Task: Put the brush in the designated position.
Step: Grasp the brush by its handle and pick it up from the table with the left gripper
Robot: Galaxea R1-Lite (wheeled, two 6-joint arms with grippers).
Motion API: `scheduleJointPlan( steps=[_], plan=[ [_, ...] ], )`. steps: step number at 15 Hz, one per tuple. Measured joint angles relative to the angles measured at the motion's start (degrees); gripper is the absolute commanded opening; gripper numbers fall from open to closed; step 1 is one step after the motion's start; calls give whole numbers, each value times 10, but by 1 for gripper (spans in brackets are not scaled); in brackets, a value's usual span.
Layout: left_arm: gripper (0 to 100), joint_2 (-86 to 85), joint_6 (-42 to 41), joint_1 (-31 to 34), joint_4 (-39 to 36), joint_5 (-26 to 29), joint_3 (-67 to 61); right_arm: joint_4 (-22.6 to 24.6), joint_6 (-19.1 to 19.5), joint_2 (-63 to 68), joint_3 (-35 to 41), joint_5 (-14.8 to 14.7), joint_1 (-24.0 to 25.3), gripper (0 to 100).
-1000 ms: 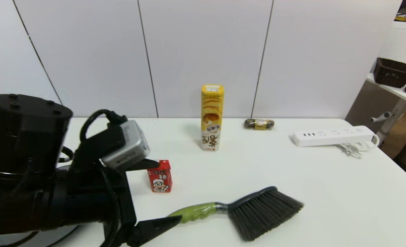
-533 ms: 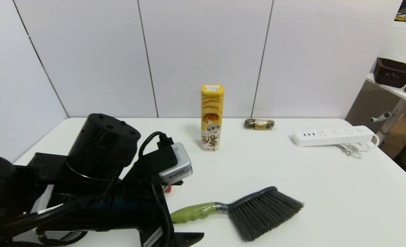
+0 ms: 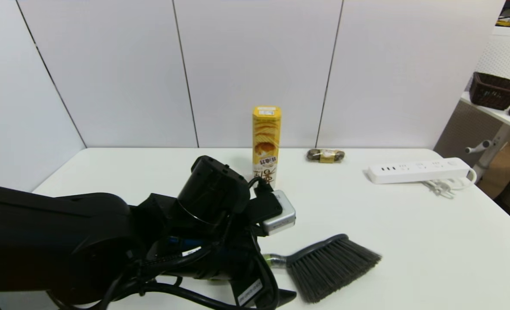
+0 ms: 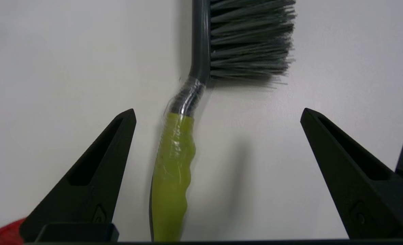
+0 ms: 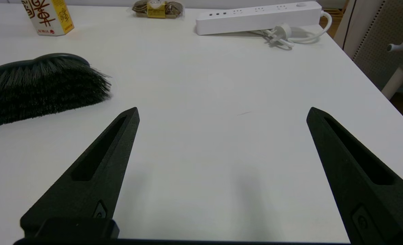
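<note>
Straddling the brush (image 4: 174, 170) handle, hidden from the head camera, the left hand (image 4: 218, 114) gapes wide.

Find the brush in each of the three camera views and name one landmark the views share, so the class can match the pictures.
Head view: brush low and centre-right, handle hidden under the left arm.
Left wrist view: brush between the open fingers of the left gripper.
Right wrist view: only its bristles, at one edge.
Shared landmark: yellow chip box; just a corner in the left wrist view.

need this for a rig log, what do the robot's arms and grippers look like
Left arm: matte black, round capped joint, loose black cables, silver wrist camera box, white label. Left gripper and right gripper: two long black tapered fingers each, slotted, ending in points.
</note>
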State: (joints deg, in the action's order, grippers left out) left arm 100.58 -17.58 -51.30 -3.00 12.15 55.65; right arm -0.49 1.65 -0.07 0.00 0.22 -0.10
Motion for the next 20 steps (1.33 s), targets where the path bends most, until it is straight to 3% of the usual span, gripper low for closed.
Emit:
scheduleJointPlan(
  steps=[8,9,20],
  plan=[
    [100,85,0,-3,-74,0,14,0,0,0,0,0,0,100],
    [0,91,1,-4,-79,0,15,0,0,0,0,0,0,100],
    [0,118,1,-4,-79,0,23,0,0,0,0,0,0,100]
  ],
)
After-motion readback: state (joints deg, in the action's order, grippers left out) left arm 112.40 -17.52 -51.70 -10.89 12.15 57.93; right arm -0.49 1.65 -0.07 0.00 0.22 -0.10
